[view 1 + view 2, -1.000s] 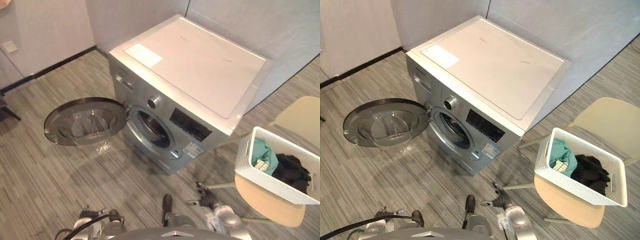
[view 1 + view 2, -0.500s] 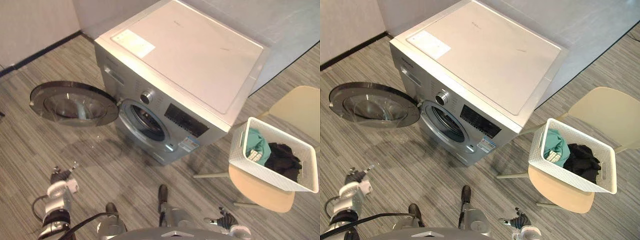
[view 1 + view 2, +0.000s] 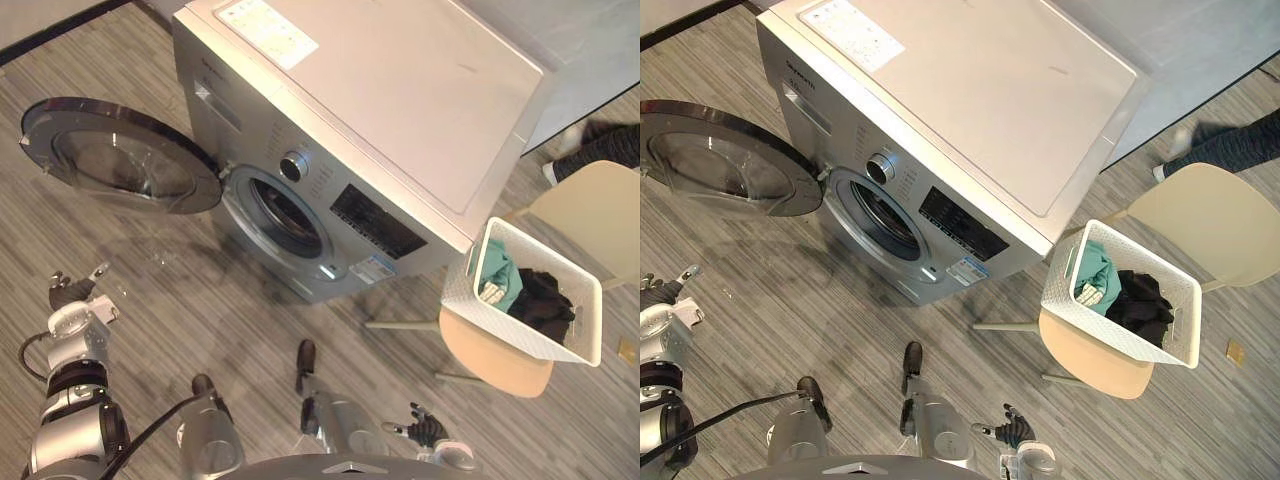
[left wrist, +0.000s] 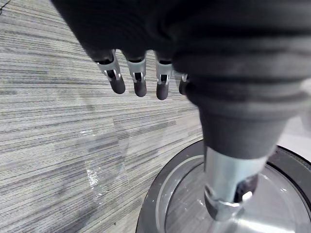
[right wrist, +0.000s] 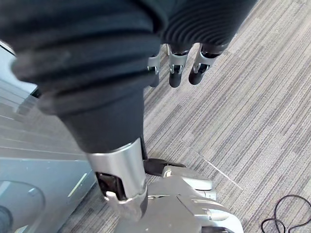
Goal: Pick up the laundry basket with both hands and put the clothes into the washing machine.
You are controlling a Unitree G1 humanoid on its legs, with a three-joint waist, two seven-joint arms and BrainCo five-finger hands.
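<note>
While neither hand holds anything, the left hand (image 3: pixel 68 295) low on the robot's left and the right hand (image 3: pixel 425 433) low on its right, both with fingers loosely straight, the task looks to be at the approach. The next move calls for turning right and reaching both hands to the laundry basket (image 3: pixel 500 325). White and perforated, it sits on a beige chair (image 3: pixel 490 365) beside the washing machine (image 3: pixel 400 100), holding teal and black clothes (image 3: pixel 540 305); the door (image 3: pixel 120 160) is open.

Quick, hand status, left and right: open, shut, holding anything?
Left hand: open, holding nothing.
Right hand: open, holding nothing.
Laundry basket: on the chair, not in either hand.
</note>
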